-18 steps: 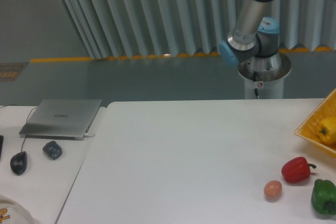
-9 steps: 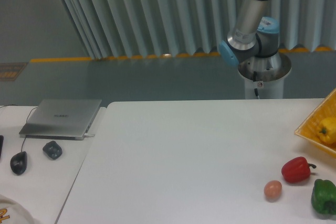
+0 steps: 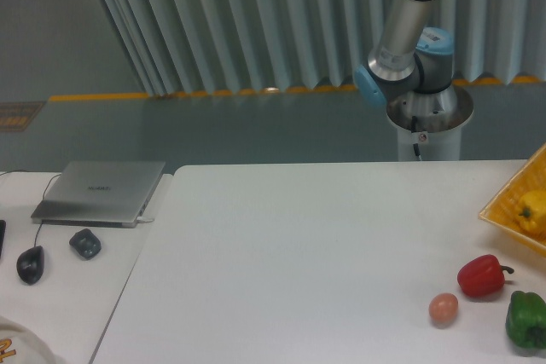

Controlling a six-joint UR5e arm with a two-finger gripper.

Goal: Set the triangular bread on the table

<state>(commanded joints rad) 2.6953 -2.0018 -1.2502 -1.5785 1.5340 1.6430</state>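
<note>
On the side desk far left: closed laptop, two dark mice. White bench mid-frame. Near its right edge: tan egg, red pepper, green pepper, yellow basket. Arm rising out of frame; fingers out of view, state unknown. Triangular bread nowhere visible.

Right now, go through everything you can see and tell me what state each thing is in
laptop: lid closed, on the side desk.
mouse: on the desk, cable attached.
red bell pepper: lying on the table.
green pepper: on the table, at the picture's edge.
egg: whole, on the table.
yellow basket: holds a yellow item.
triangular bread: not visible.
gripper: out of view.
</note>
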